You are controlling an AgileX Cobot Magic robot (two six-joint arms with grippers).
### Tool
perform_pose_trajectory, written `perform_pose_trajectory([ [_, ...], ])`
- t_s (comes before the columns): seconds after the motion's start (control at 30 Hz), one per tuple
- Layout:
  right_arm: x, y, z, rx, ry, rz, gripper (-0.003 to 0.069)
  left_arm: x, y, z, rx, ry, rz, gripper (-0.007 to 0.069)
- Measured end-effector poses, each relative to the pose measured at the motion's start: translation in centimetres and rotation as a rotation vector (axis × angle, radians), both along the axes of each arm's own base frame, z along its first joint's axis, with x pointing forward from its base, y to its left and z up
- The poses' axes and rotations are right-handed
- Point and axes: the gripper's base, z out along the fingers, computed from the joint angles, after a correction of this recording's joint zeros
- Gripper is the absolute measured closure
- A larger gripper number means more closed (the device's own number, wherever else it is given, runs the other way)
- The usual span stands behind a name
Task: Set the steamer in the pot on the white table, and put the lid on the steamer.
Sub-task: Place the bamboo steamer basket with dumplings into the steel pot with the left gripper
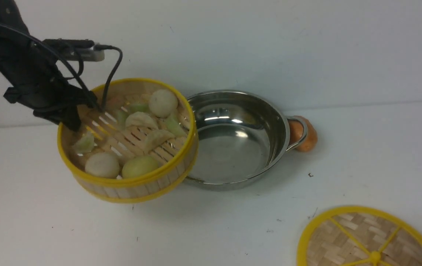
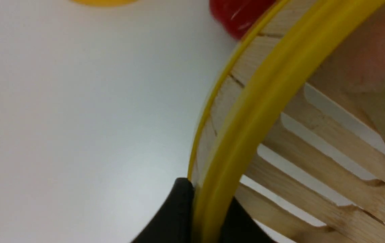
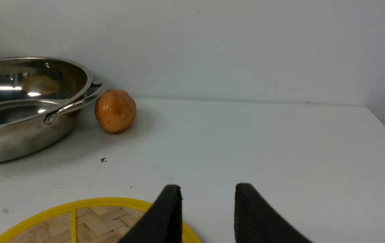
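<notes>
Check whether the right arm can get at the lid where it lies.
Probably yes. The right gripper hangs open and empty close by the rim of the lid, which lies flat on the white table with nothing on it and nothing between the two.

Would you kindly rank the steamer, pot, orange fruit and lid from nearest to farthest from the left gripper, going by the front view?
1. Steamer, its rim in the left gripper.
2. Pot, just right of it.
3. Orange fruit, right of the pot.
4. Lid, front right.
</notes>
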Motion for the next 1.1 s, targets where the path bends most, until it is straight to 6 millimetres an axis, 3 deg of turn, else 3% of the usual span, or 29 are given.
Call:
perform_pose_trajectory([
  [0.17, 0.0, 0.0, 0.0, 0.0, 0.0, 0.0, 0.0416, 1.5, -2.7, 0.6, -0.17, -0.037, 0.006, 0.0594],
  [0.23, 0.0, 0.0, 0.0, 0.0, 0.0, 0.0, 0.0416, 2.4, -4.1, -0.1, -0.244, -0.02, 0.006, 0.0594],
  [0.47, 0.0, 0.0, 0.0, 0.0, 0.0, 0.0, 0.0416, 4.0, -6.7, -2.6, -0.266, 0.041, 0.02, 0.0594],
  [0.7, 0.0, 0.0, 0.0, 0.0, 0.0, 0.0, 0.0416, 5.5, -9.2, -3.1, -0.29, 0.024, 0.024, 0.0594],
  [0.97, 0.0, 0.0, 0.0, 0.0, 0.0, 0.0, 0.0416, 6.9, -10.4, -3.4, -0.309, -0.006, 0.038, 0.0594],
  [1.1, 0.0, 0.0, 0.0, 0.0, 0.0, 0.0, 0.0416, 7.7, -10.5, -5.3, -0.298, 0.018, 0.055, 0.0594],
])
